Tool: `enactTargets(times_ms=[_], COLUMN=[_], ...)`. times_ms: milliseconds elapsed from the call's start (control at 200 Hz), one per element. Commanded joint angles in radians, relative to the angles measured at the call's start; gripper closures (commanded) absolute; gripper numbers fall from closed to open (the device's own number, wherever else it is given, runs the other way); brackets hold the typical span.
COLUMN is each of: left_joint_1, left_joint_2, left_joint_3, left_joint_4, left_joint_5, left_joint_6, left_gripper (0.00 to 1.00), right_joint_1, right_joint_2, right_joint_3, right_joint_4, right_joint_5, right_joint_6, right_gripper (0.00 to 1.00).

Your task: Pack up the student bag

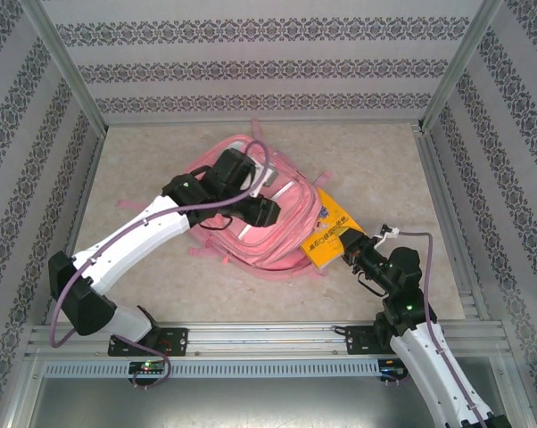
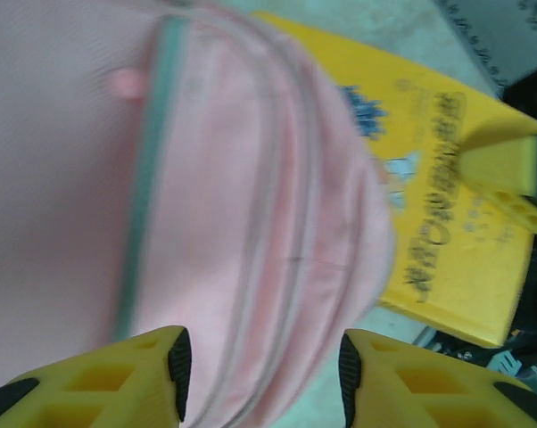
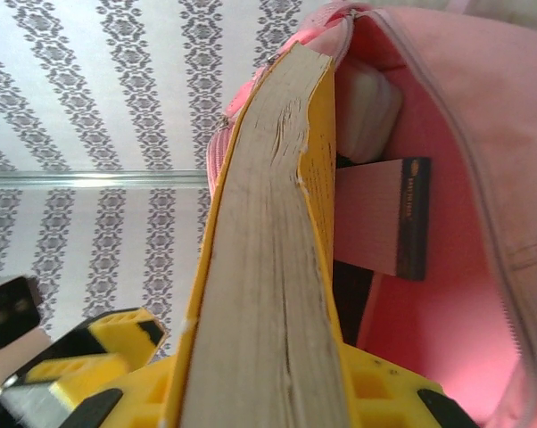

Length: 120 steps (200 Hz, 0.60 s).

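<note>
The pink student bag (image 1: pixel 251 209) lies in the middle of the table, its opening toward the right. My left gripper (image 1: pixel 265 211) hovers over it. In the left wrist view the left gripper (image 2: pixel 261 366) is open, its jaws apart above the bag's pink fabric (image 2: pixel 233 205) without pinching it. My right gripper (image 1: pixel 351 247) is shut on a yellow book (image 1: pixel 326 234) whose far end is at the bag's mouth. In the right wrist view the right gripper (image 3: pixel 268 392) clamps the book's page edge (image 3: pixel 268 267), with the bag's pink inside (image 3: pixel 447 339) beside it.
Inside the bag sit a pink book with a dark spine (image 3: pixel 375 214) and a white item (image 3: pixel 367 107). The yellow book (image 2: pixel 447 223) and a right finger (image 2: pixel 505 174) lie close to the left gripper. Patterned walls (image 1: pixel 268 67) enclose the table.
</note>
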State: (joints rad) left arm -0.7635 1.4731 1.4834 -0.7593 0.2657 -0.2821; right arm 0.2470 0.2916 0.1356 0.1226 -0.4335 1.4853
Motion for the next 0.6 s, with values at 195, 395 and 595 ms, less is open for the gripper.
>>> enactTargets(times_ms=[195,395,595], left_joint_1=[-0.244,-0.311,-0.319], left_joint_2=[0.155,0.287,0.332], left_joint_3=[0.16,0.271,0.277], left_joint_4=[-0.108,-0.186,-0.176], left_joint_5=[-0.346,-0.484,-0.489], left_joint_6=[0.006,0.007,0.004], left_gripper=[0.44,0.42,0.41], right_joint_1=[0.063,0.082,0.09], right_joint_2=[-0.017,-0.02,-0.03], right_joint_3=[0.061,0.061,0.053], right_joint_4=[0.184,0.176,0.173], right_joint_5=[0.013,0.036,0.046], right_joint_6=[0.023,0.016,0.019], right_gripper=[1.0,1.0,1.0])
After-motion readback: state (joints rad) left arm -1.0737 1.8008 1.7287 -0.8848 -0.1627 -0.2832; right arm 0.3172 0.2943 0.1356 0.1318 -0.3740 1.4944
